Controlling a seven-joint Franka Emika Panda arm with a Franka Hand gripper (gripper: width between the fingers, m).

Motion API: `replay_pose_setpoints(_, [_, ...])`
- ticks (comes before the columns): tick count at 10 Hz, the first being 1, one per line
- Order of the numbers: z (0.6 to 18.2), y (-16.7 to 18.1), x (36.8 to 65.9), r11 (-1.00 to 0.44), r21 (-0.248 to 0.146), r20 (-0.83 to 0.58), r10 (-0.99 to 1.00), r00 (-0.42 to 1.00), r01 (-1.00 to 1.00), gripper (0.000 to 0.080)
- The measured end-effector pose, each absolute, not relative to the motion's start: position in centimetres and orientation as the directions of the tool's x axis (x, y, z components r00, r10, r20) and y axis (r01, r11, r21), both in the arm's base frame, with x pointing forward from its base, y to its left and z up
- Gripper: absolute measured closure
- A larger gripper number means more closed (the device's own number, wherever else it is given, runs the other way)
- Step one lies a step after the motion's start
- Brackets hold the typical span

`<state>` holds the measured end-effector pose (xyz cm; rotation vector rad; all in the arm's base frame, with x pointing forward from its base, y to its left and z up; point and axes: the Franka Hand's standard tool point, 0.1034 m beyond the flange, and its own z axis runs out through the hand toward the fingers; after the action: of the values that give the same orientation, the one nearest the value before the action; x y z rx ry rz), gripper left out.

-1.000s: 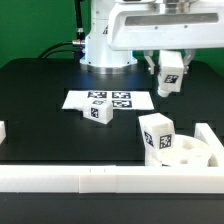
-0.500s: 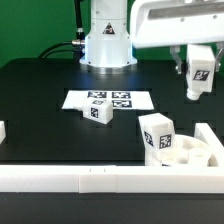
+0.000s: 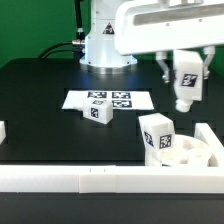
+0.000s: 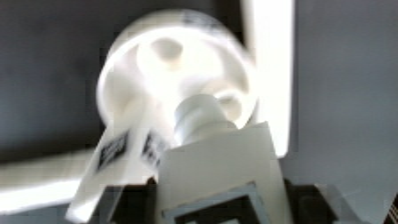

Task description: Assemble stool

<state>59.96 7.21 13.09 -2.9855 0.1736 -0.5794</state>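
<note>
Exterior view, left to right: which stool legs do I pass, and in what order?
loose leg at the marker board's front edge → upright leg at the seat → held leg, in the air in the gripper. The marker board and seat span too wide to rank.

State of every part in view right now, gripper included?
gripper: shut on held leg
held leg: gripped, in the air, near upright
seat: flat on table
mounted leg: upright on seat
loose leg: resting on table by marker board
</note>
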Motion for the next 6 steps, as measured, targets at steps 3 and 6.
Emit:
replay_pose_setpoints(3, [12.92,6.79,60.0,-0.991,-0.095,0.436,-0.123,0.891,-0.09,0.0478])
replay_pose_setpoints(6, [12.34,5.93,60.82,-0.975,-0.156,0.349,-0.204,0.915,-0.158,0.0478])
